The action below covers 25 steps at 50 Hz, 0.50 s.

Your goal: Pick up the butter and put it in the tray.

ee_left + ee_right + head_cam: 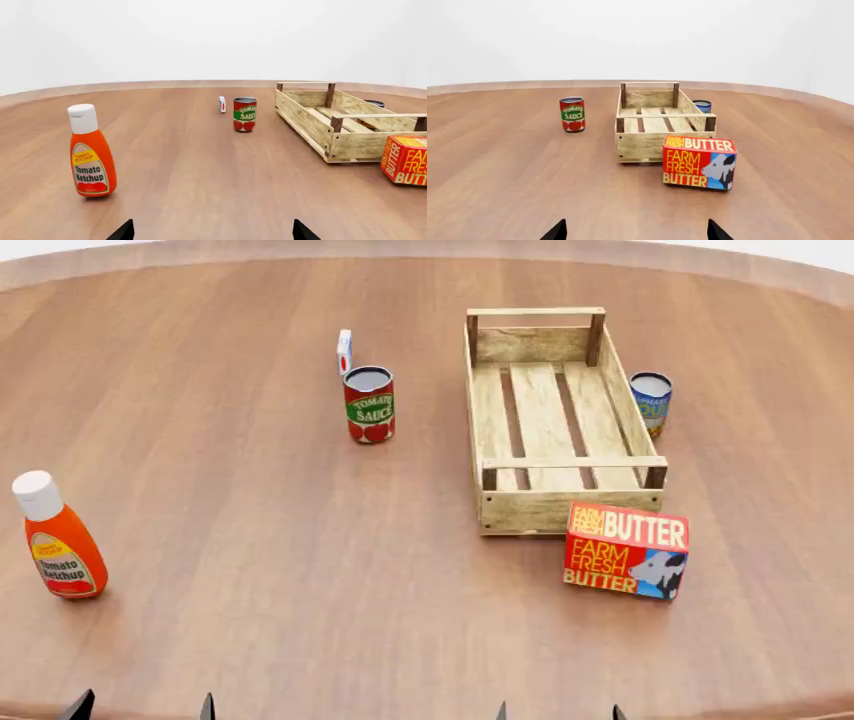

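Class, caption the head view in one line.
Butter carton sits just outside the empty wooden tray.

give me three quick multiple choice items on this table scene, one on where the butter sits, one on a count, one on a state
1. Where is the butter?
A. inside the tray
B. on the table just outside the tray's near end
C. beside the ketchup bottle

2. How many cans stand on the table?
A. one
B. two
C. four

3. What state is the tray in?
A. empty
B. holding the butter
C. tipped on its side

Answers:
1 B: the head view shows the carton on the wood by the near right corner of the crate.
2 B: there is the tomato sauce can left of the tray and a blue can right of it.
3 A: only bare slats show inside, and it stands upright.
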{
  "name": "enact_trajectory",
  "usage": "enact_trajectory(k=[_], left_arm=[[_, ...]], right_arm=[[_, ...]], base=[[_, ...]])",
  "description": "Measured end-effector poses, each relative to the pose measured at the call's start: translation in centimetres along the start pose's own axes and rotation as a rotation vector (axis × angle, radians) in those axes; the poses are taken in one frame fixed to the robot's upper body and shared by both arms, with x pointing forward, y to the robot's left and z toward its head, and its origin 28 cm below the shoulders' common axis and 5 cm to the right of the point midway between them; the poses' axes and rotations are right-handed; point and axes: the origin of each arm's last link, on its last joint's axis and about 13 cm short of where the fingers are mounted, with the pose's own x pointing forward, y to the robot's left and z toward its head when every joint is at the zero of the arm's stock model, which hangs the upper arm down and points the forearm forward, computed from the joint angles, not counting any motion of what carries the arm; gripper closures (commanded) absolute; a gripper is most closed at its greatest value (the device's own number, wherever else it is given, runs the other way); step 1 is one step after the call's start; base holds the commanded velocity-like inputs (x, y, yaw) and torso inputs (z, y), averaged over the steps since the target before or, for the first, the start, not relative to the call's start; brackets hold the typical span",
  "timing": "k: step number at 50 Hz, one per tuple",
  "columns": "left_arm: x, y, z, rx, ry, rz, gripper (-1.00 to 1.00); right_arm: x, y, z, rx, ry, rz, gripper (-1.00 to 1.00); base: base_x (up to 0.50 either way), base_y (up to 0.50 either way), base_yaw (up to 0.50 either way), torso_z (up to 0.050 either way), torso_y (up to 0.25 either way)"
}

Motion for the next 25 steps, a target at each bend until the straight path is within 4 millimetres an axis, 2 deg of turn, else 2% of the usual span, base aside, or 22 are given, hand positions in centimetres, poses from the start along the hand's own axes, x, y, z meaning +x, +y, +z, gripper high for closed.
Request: enact_trajectory(k=[14, 20, 25], left_arm=[[0.2, 0.2, 0.2, 0.019, -0.007, 0.023, -1.00], [0.1, 0.3, 0.6, 0.049, -0.023, 0.040, -1.00], [0.0, 0.3, 1.7, 0.064, -0.060, 0.055, -1.00]], right_arm=[[-0.2, 0.1, -0.1, 0.002, 0.015, -0.023, -1.00], [-0.1, -0.2, 0.7, -0.005, -0.002, -0.040, -1.00], [0.0, -0.4, 2.0, -0.011, -0.044, -0.054, -1.00]], base=[[0.00, 0.00, 0.00, 0.000, 0.000], [0.00, 0.00, 0.00, 0.000, 0.000], [0.00, 0.00, 0.00, 0.000, 0.000]])
